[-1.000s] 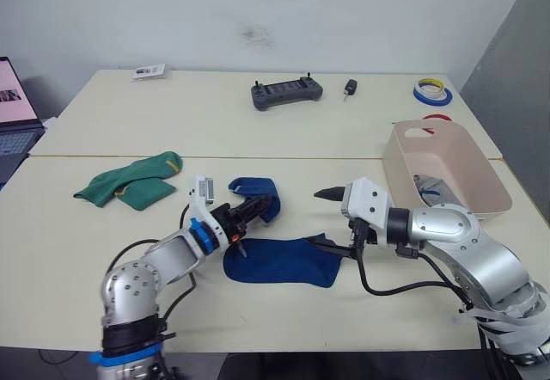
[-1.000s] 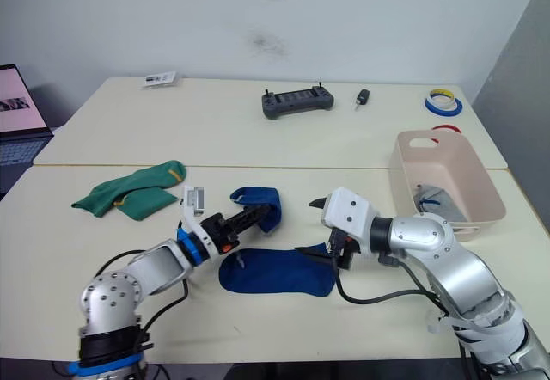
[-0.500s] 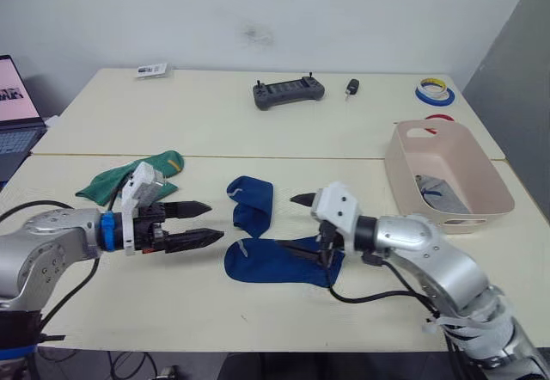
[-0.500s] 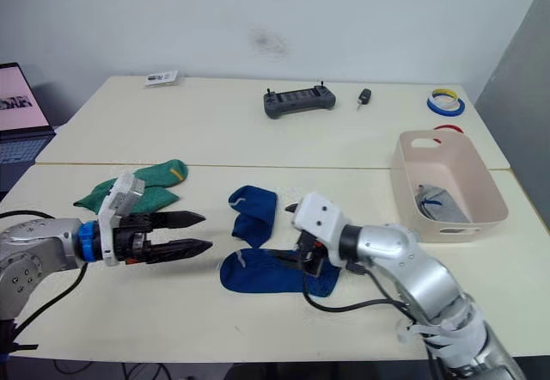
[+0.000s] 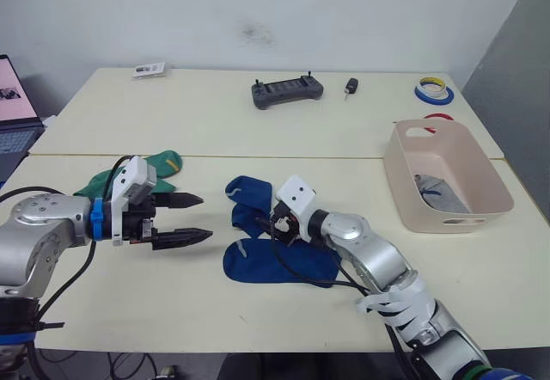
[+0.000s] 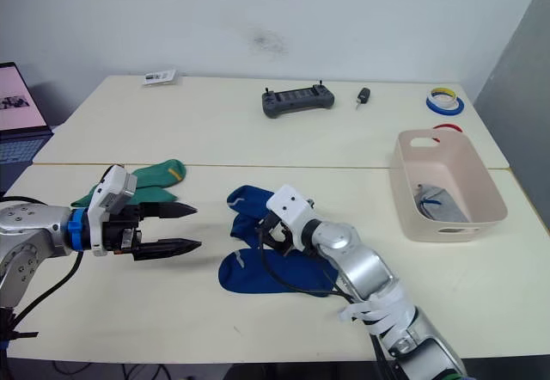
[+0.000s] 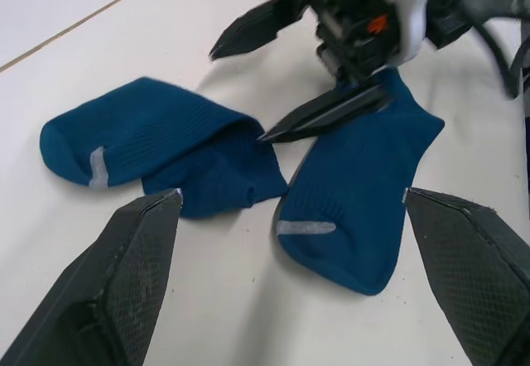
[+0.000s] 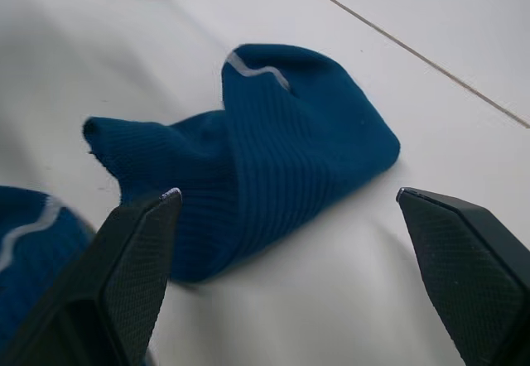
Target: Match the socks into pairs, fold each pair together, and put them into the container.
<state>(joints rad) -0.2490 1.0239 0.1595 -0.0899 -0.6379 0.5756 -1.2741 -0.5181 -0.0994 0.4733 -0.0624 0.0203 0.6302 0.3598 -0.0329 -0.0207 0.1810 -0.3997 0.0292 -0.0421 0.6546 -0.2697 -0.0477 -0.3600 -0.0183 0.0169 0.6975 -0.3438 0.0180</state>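
Since half a second ago the right gripper [image 5: 273,219] has pushed further left, off the flat blue sock [image 5: 279,262] and onto the crumpled blue sock [image 5: 251,203]; fingers spread, tips at that sock's near edge, nothing pinched. The left gripper [image 5: 191,217] has drawn back left, now hovering off the table left of both blue socks, fingers spread wide and empty. The blue socks have not moved: the flat one lies nearest the front edge, and the crumpled one, folded over itself, sits just behind and touches it. Left wrist view has both blue socks between the left fingers, with the right gripper's black fingers over the gap where the socks meet. Green socks [image 5: 120,182], two overlapping, lie behind the left gripper, partly hidden by it. The pink container [image 5: 445,176] sits at the right, well apart from the blue socks, with grey socks with blue trim [image 5: 440,194] inside; count unclear, bunched together. On the far table: dark grey controller [image 5: 287,91], small black key fob [image 5: 350,87], tape rolls [image 5: 431,92], a red ring [image 5: 438,119] behind the container, a small card [image 5: 149,70]. Laptop [image 5: 15,113] at the left edge. Count: two blue, two green visible.
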